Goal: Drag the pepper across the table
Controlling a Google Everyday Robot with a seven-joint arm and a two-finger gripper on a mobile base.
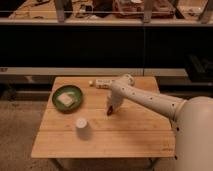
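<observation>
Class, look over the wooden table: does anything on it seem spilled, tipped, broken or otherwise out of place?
Only a bottle might count as tipped. The white cup stands upright, the green bowl sits level with something pale inside, and a small white bottle lies on its side near the far edge. The gripper is down at the table by the dark pepper. No spills show.
</observation>
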